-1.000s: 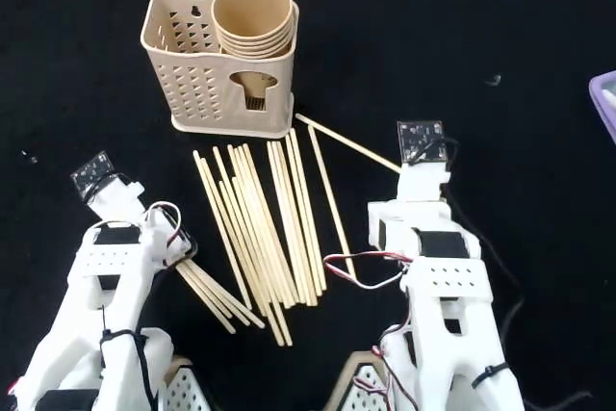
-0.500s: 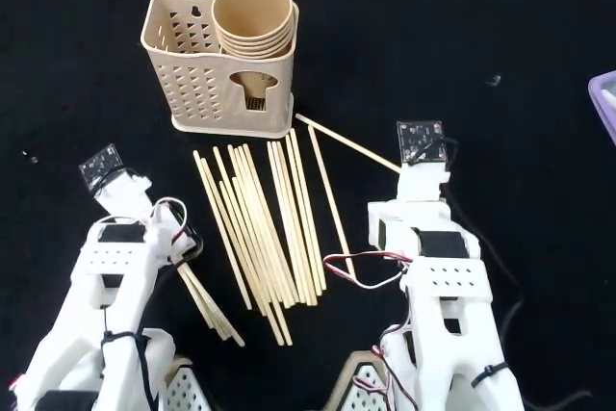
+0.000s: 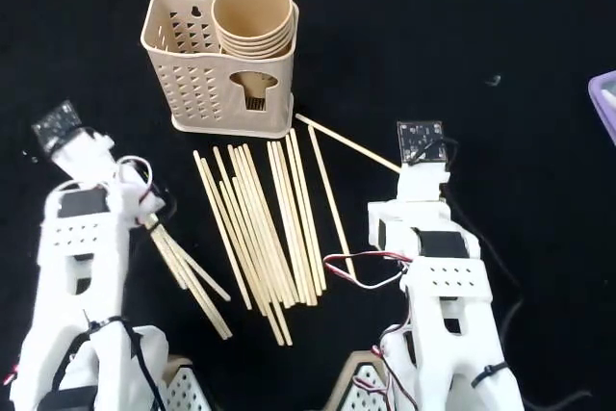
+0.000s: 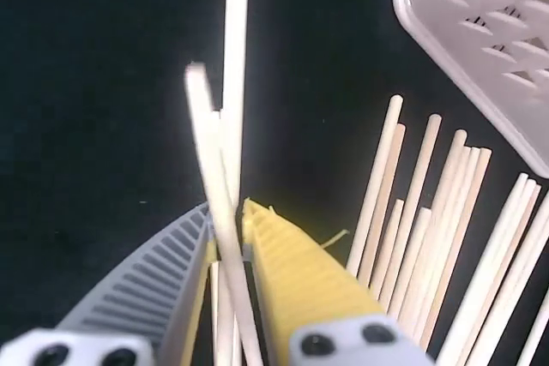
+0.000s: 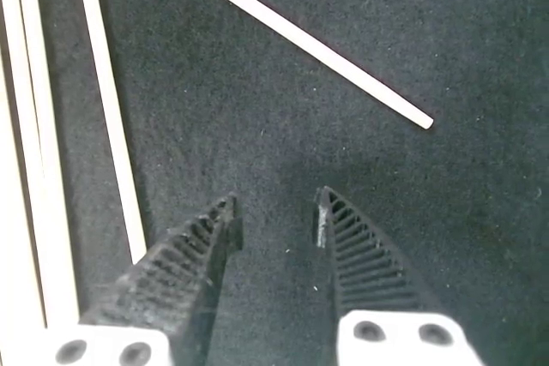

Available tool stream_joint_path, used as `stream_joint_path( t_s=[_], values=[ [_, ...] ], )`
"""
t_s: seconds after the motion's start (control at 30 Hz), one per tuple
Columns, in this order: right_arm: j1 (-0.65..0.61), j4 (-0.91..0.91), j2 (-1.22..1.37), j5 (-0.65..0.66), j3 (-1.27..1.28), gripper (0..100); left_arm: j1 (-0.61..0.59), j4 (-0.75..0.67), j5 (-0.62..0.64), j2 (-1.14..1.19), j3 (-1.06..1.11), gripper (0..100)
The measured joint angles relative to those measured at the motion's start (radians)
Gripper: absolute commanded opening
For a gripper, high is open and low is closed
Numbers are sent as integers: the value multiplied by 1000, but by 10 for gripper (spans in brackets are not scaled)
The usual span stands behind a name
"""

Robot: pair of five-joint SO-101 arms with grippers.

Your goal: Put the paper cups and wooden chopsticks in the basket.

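Note:
A beige slotted basket stands at the back left with a stack of paper cups inside it. Several wooden chopsticks lie in a loose row on the black cloth in front of it; one more chopstick lies slanted beside the right arm. My left gripper is shut on one chopstick, which sticks out past its fingers; from above that chopstick trails back from the left arm. My right gripper hovers open over bare cloth between a single chopstick and the slanted one.
A corner of the basket shows close ahead of the left gripper. A purple container edge sits at the far right. Open cloth lies right of the right arm and left of the basket.
The left arm has swung leftward and lifted with one chopstick in its gripper, so that chopstick has shifted left of the row. The right arm has not moved.

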Motion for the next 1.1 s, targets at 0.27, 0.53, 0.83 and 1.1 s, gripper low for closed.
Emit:
stream_joint_path(
  t_s=[0.27,0.53,0.83,1.1],
  values=[
    [0,0,0,0,0,155,-44,-8,-198,2,-66,30],
    [0,0,0,0,0,155,3,-186,-230,2,167,121],
    [0,0,0,0,0,155,81,-204,-230,2,324,120],
    [0,0,0,0,0,155,83,-204,-230,2,338,120]
  ],
)
